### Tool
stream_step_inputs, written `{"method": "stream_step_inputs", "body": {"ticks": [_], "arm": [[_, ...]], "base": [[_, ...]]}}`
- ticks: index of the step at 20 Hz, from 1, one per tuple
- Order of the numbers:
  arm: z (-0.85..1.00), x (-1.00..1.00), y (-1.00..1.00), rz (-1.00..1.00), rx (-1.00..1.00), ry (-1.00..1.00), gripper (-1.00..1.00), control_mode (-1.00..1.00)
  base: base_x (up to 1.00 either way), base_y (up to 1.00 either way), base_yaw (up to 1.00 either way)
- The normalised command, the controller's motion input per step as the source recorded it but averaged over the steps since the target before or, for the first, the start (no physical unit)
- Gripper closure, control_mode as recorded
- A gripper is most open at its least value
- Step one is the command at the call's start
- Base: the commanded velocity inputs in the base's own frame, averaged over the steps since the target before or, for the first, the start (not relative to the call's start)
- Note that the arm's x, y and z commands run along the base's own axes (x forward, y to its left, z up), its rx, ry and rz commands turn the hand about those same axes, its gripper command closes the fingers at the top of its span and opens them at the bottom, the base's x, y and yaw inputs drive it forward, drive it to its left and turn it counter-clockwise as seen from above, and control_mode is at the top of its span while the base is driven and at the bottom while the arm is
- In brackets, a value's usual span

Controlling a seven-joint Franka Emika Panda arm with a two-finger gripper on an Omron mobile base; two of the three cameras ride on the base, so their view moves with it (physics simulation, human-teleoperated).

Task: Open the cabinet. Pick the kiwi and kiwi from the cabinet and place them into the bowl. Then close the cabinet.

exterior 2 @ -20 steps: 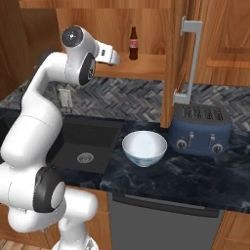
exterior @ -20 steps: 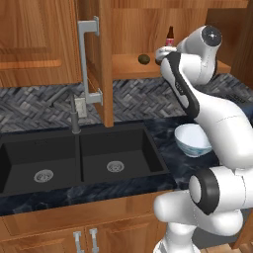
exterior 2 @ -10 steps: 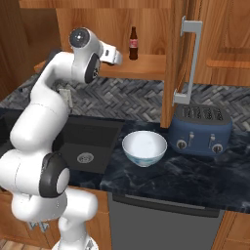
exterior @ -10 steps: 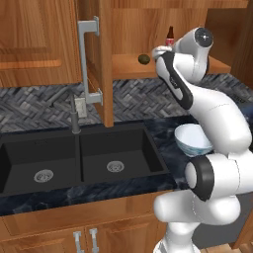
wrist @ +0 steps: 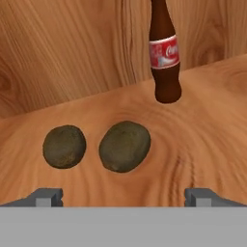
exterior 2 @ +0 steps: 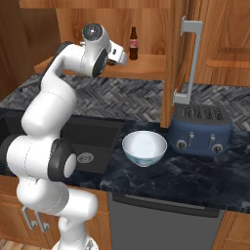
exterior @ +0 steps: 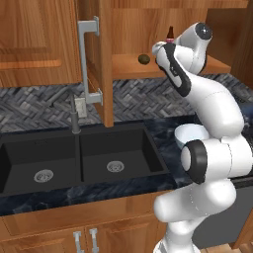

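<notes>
The cabinet [exterior: 99,54] stands open, and its right door [exterior 2: 178,53] is swung out. Two kiwis lie side by side on its shelf, one to the left [wrist: 64,146] and one at the centre [wrist: 125,145]. One kiwi [exterior: 143,59] also sits on the shelf in the left base view. My gripper [wrist: 123,195] is open and empty just in front of the centre kiwi, its fingertips [wrist: 46,197] wide apart. The hand [exterior: 159,51] [exterior 2: 119,56] hovers at the shelf's front edge. The pale bowl [exterior 2: 144,148] rests on the dark counter, partly behind my arm [exterior: 190,132].
A cola bottle [wrist: 164,53] [exterior 2: 132,44] stands upright on the shelf just behind and right of the kiwis. A blue toaster [exterior 2: 202,129] sits right of the bowl, under the open right door. A black double sink [exterior: 79,158] with a faucet [exterior: 75,116] lies to the left.
The arm has risen and straightened, bringing the hand slightly closer to the shelf. The gripper stays open. Kiwis, bottle and bowl have not moved.
</notes>
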Motion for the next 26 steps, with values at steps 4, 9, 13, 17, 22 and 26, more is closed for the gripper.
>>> {"method": "stream_step_inputs", "body": {"ticks": [4,9,13,17,22,26], "arm": [[0.00,0.12,-0.01,0.00,0.02,0.02,-1.00,-1.00],[-0.09,0.02,0.00,0.00,0.00,0.00,-1.00,-1.00],[-0.18,0.01,0.00,0.00,0.00,0.00,-1.00,-1.00],[-0.20,0.13,0.00,0.00,0.00,0.00,-1.00,-1.00],[-0.03,0.19,0.00,0.00,0.00,0.00,-1.00,-1.00],[0.00,0.22,0.00,0.00,0.00,0.00,-1.00,-1.00]], "base": [[0.00,0.00,0.00],[0.00,0.00,0.00],[0.00,0.00,0.00],[0.00,0.00,0.00],[0.00,0.00,0.00],[0.00,0.00,0.00]]}}
